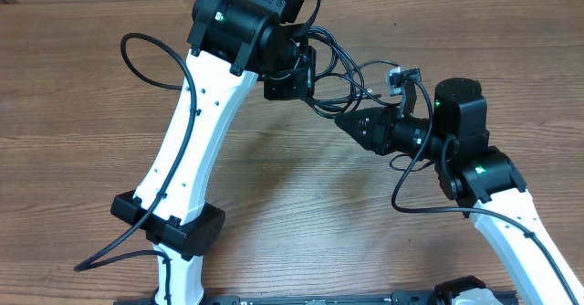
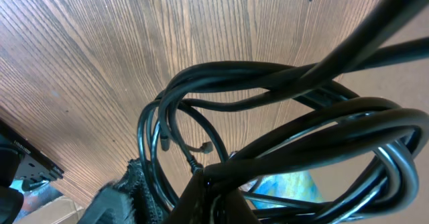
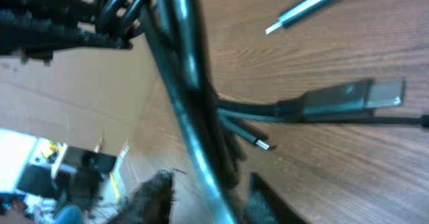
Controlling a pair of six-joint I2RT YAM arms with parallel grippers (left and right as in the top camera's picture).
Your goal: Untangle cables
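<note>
- Left gripper (image 1: 290, 78) sits at the far middle of the wooden table (image 1: 82, 159). It is fully closed, clamped on the cables (image 1: 339, 68).
- The cables form a loose tangle of thin black loops between the two grippers, hanging from the left gripper's hold.
- In the left wrist view, several glossy black strands fan up from the clamp point at the lower edge and cross one another in wide loops above the wood. Two small plug tips (image 2: 204, 145) dangle inside the loops.
- Right gripper (image 1: 347, 122) points left at the tangle, just beside it and below the left gripper.
- In the right wrist view, its fingers (image 3: 154, 197) stand apart on either side of one black strand. Wood shows between the strand and each finger, so nothing is gripped. The view is blurred.
- Same view: a silver USB plug (image 3: 375, 96) hangs in the air above the table, a small thin connector (image 3: 263, 144) near it, and a slim barrel plug (image 3: 301, 9) further up.
- Overhead, one grey plug end (image 1: 402, 75) sticks out to the right of the tangle, close to the right arm's wrist.
</note>
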